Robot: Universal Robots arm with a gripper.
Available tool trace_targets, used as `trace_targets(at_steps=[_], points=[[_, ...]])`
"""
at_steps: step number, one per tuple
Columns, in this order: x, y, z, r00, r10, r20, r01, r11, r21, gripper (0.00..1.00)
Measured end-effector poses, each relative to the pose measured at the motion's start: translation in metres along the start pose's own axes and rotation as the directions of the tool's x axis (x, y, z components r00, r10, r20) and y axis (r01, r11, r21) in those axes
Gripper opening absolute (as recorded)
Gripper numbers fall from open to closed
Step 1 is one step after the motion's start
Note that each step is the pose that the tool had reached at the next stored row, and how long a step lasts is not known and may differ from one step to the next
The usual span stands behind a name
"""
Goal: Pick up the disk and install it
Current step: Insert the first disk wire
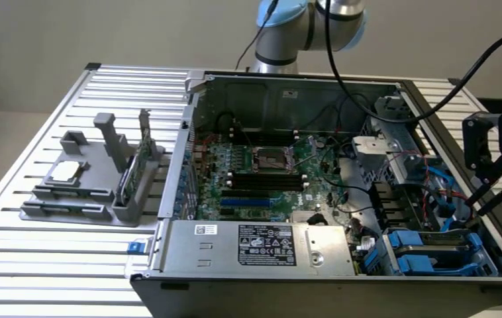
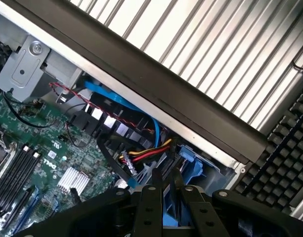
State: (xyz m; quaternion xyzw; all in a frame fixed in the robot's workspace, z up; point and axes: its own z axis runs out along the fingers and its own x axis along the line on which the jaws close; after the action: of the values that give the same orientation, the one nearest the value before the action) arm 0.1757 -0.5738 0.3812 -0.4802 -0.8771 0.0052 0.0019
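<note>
Blue-framed metal disk (image 1: 441, 244) sits inside the open computer case (image 1: 304, 78), at its near corner on the exterior view's right. The claw (image 2: 165, 185) is drawn narrow, apparently empty. Likely stiff, fairly heavy and shock-sensitive; best held by the plastic carrier edges.

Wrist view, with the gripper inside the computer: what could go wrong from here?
The gripper hangs close to the red and yellow wires and a blue cable; it might snag or pull one. The case's dark side wall runs right beside it, so a sideways slip could knock it.
</note>
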Motion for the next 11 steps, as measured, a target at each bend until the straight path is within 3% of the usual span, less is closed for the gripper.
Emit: trace_targets(at_steps=[11], points=[[-0.006,0.0015,0.0127,0.9991,0.043,-0.0006,-0.043,0.9991,0.0007,0.21]])
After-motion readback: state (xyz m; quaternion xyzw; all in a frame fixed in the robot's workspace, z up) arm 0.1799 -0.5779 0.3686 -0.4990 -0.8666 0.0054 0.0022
